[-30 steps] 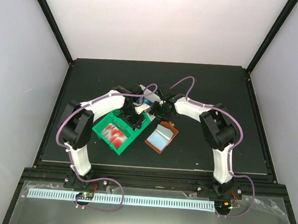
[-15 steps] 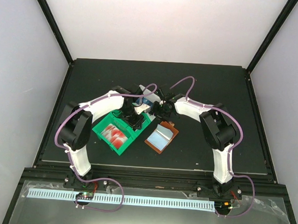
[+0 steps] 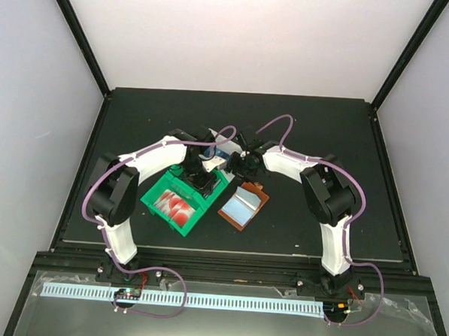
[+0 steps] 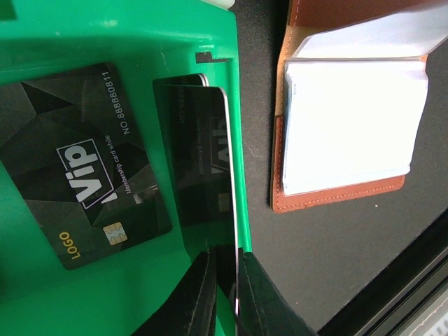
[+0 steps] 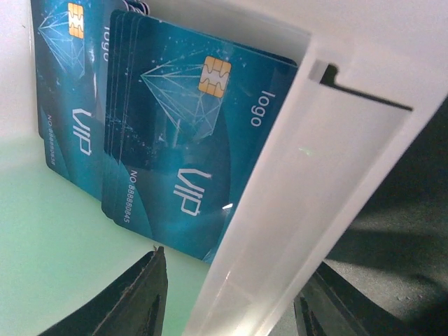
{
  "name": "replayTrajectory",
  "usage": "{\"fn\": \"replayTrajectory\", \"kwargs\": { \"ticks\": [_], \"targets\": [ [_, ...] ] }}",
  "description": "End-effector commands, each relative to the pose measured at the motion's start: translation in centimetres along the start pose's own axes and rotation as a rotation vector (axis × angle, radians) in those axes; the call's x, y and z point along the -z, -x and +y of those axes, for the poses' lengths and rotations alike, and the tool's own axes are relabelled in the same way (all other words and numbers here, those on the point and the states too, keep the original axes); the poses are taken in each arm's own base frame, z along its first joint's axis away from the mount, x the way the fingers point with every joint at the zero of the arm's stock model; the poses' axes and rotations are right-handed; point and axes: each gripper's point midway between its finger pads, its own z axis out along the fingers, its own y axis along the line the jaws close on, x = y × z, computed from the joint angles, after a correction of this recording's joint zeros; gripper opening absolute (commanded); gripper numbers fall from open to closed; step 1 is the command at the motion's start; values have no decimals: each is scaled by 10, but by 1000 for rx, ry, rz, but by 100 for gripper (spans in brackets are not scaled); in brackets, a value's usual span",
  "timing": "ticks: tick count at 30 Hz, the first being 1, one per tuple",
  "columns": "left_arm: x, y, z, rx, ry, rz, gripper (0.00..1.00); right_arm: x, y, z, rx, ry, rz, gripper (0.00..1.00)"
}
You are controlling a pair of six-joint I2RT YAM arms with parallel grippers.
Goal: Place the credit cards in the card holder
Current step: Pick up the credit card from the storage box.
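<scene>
My left gripper (image 3: 206, 184) (image 4: 225, 280) is shut on a black card (image 4: 206, 161), holding it on edge over the green tray compartment by its right wall. Another black card (image 4: 84, 164) lies flat in that compartment. The brown card holder (image 3: 243, 205) (image 4: 350, 119) lies open right of the tray, clear pockets up. My right gripper (image 3: 240, 166) (image 5: 234, 280) is open, one finger on each side of the tray's white wall (image 5: 308, 175). Several blue cards (image 5: 175, 133) stand stacked inside that white compartment. Red-and-white cards (image 3: 173, 208) lie in the tray's near compartment.
The green-and-white tray (image 3: 157, 187) (image 4: 140, 42) sits at mid-table on the black mat, left of the card holder. The mat's raised front edge (image 4: 413, 294) runs just beyond the card holder in the left wrist view. Both arms meet over the tray's far end.
The green tray has swung slightly, its near end shifting right. My left gripper has moved a little with it. The right arm is nearly unchanged.
</scene>
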Motion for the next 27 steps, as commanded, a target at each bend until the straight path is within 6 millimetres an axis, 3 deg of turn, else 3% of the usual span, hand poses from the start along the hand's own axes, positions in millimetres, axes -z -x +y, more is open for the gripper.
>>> {"fn": "replayTrajectory", "kwargs": {
  "ticks": [1,11,27],
  "targets": [
    [12,-1,-13,-3,-34,-12,9,-2,2,5,2,16,-3,50],
    [24,1,-2,19,34,-30,2,-2,2,7,-2,24,-4,50],
    [21,-1,-13,22,-36,-17,7,-1,3,9,-5,31,-7,50]
  ]
}}
